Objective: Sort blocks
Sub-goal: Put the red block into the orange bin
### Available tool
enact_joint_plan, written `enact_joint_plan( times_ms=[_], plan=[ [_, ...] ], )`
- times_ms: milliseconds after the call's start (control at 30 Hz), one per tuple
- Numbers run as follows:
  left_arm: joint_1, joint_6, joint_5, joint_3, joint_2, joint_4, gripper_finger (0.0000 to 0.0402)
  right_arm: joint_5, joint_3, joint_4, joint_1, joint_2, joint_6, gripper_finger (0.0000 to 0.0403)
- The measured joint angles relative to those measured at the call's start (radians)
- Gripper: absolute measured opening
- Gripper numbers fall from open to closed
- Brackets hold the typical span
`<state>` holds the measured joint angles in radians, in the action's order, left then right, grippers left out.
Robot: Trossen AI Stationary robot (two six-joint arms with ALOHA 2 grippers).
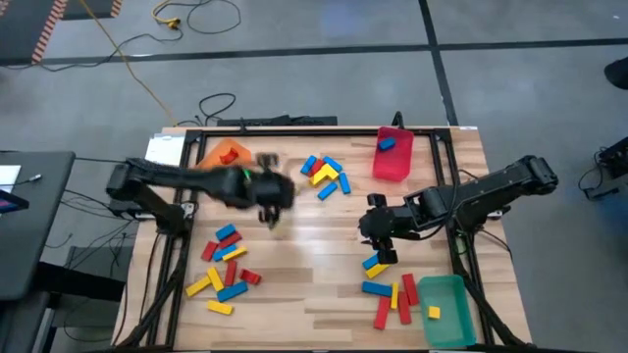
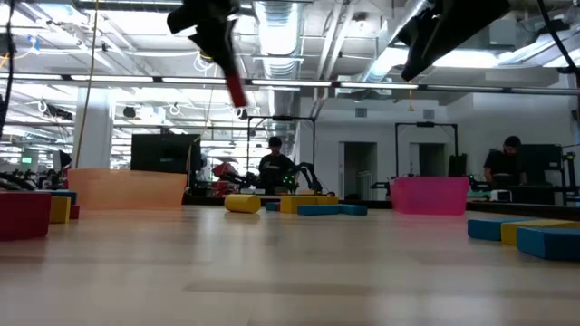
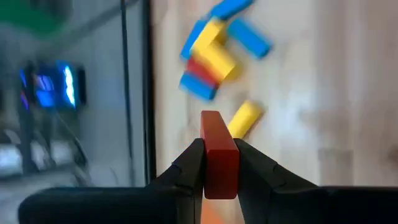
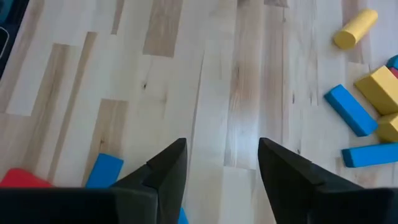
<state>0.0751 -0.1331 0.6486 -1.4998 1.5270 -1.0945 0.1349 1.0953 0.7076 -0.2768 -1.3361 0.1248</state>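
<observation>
Looking down from the high view, the left gripper hangs over the middle of the worktop, the right gripper just above a small pile of blocks by the green bin. Sorting seems barely begun: the green bin holds one yellow block, the red bin one blue, the orange bin something orange-red, blurred. Three loose clusters remain, with bare wood between them for travel; the black frame rails hem both sides.

From the low view, a red block is carried high above the table, well clear of everything.

Through the left wrist view, the jaws are clamped on the red block, with a mixed cluster beyond and the rail close by.

Through the right wrist view, the jaws stand apart and empty over bare wood, blue blocks nearby
</observation>
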Motion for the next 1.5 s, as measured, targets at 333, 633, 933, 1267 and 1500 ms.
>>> enact_joint_plan(
  times_ms=[333, 633, 933, 1267, 1500],
  plan=[
    [-0.388, 0.074, -0.201, 0.025, -0.228, -0.103, 0.0061, 0.0, -0.056, -0.01, -0.005, 0.0, 0.051, 0.019],
    [-0.681, -0.017, -0.335, 0.294, -0.267, 0.048, 0.0061, -0.001, -0.058, -0.026, -0.019, -0.001, 0.053, 0.0189],
    [-0.815, -0.064, -0.468, 0.41, -0.259, 0.211, 0.0061, -0.001, -0.058, -0.042, -0.024, -0.001, 0.051, 0.0189],
    [-0.882, -0.072, -0.514, 0.469, -0.163, 0.26, 0.0061, -0.002, -0.058, -0.067, -0.024, -0.001, 0.034, 0.0189],
    [-0.881, -0.067, -0.526, 0.469, -0.069, 0.311, 0.0061, -0.002, -0.058, -0.067, -0.024, -0.001, 0.038, 0.0189]
  ],
)
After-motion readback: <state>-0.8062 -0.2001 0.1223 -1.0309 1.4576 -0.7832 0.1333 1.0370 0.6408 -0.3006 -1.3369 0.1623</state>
